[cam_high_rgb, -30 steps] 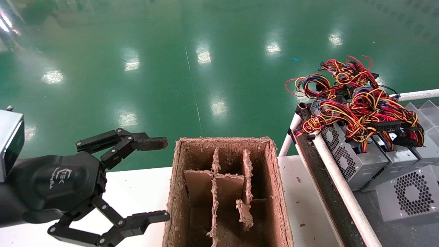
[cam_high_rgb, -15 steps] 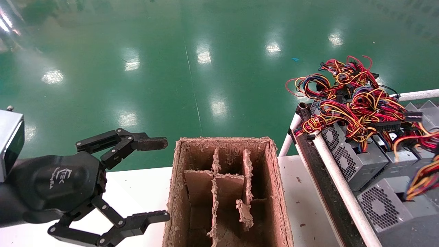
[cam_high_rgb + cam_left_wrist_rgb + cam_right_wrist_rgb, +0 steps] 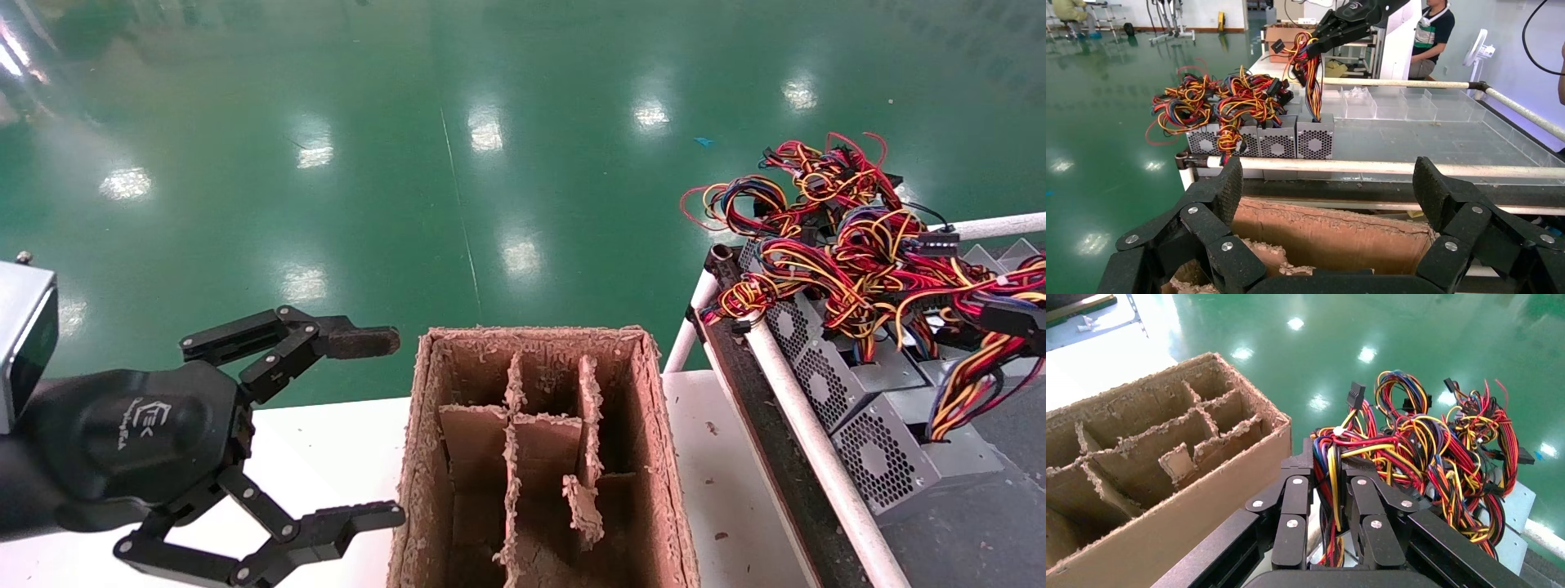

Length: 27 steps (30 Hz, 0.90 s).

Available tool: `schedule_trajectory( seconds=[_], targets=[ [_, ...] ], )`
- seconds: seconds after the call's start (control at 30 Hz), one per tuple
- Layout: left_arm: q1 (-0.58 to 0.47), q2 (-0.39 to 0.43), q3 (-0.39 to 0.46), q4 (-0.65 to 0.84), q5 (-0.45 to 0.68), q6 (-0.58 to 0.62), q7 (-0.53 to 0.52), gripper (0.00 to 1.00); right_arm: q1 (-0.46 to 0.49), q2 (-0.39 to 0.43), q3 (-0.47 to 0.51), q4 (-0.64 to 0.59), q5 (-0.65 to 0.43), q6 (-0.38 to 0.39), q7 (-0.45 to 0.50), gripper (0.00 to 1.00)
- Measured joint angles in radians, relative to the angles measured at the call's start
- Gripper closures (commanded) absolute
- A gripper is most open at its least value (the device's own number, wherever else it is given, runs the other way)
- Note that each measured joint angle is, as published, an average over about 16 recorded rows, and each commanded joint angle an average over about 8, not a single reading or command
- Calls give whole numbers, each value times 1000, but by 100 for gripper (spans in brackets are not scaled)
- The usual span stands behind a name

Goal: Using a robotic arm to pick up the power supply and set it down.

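Observation:
The power supply (image 3: 887, 461) is a grey metal box with a honeycomb fan grille, sitting tilted on the right-hand rack beside others of its kind. Its red, yellow and blue wires (image 3: 972, 384) rise toward the right edge of the head view. My right gripper (image 3: 1327, 460) is shut on that wire bundle (image 3: 1333, 478). In the left wrist view, the right gripper (image 3: 1352, 21) holds the wires (image 3: 1310, 67) up above the box (image 3: 1315, 138). My left gripper (image 3: 384, 429) hangs open over the white table, left of the cardboard box, with nothing between its fingers (image 3: 1229, 184).
A worn brown cardboard box with dividers (image 3: 654, 457) stands on the white table (image 3: 327, 441). A white rail (image 3: 805, 441) edges the rack. Other power supplies (image 3: 817, 371) carry a tangle of wires (image 3: 817, 204). Clear bins (image 3: 1389, 101) and a person (image 3: 1431, 37) are behind.
The power supply has slid left and back along the rack toward the row of other units. Its wire bundle has come into the head view from the right. The left arm has not moved.

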Motion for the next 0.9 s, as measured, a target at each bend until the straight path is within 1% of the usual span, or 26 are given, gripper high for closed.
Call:
schedule_trajectory(
  seconds=[0.2,0.37,0.67,0.9],
  targets=[
    [0,0,0,0,0,0,0,0,4,-7,1,6,1,7,11,0],
    [0,0,0,0,0,0,0,0,15,-26,5,-7,4,-2,14,0],
    [0,0,0,0,0,0,0,0,36,-81,15,-30,5,-29,8,0],
    [0,0,0,0,0,0,0,0,43,-131,22,-21,-5,-49,10,0]
  ],
)
